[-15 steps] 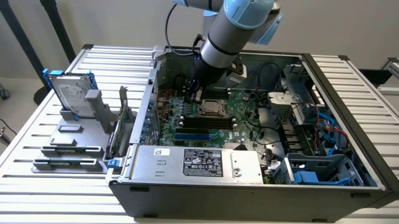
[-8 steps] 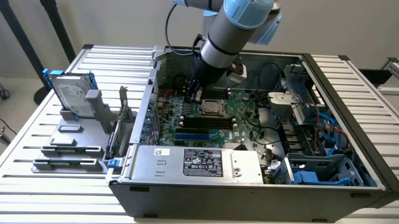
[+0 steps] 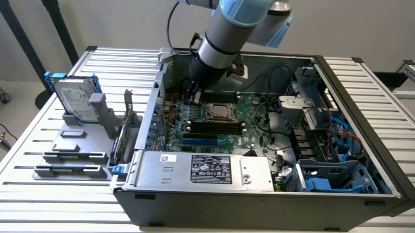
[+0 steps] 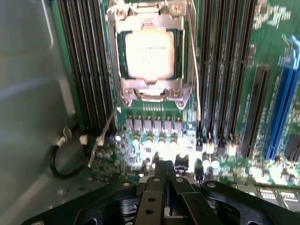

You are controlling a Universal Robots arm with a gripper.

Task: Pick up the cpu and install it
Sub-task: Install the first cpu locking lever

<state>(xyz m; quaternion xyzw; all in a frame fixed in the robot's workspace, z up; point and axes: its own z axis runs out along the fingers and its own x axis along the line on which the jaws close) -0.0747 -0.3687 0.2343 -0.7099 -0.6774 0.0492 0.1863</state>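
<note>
1. The cpu sits in its socket at the middle of the exterior view, on the motherboard. The gripper hangs just up-left of it. The label on the grey box is too small for us to read.
2. In the wrist view the cpu lies under a metal frame, and the gripper is clenched on nothing. We judge the chip light, stiff and fragile underneath, so it is best held by its edges. Its faint print is unreadable.

I work in what looks like a robotics lab: an open computer case on a slatted metal bench, a parts fixture beside it.
</note>
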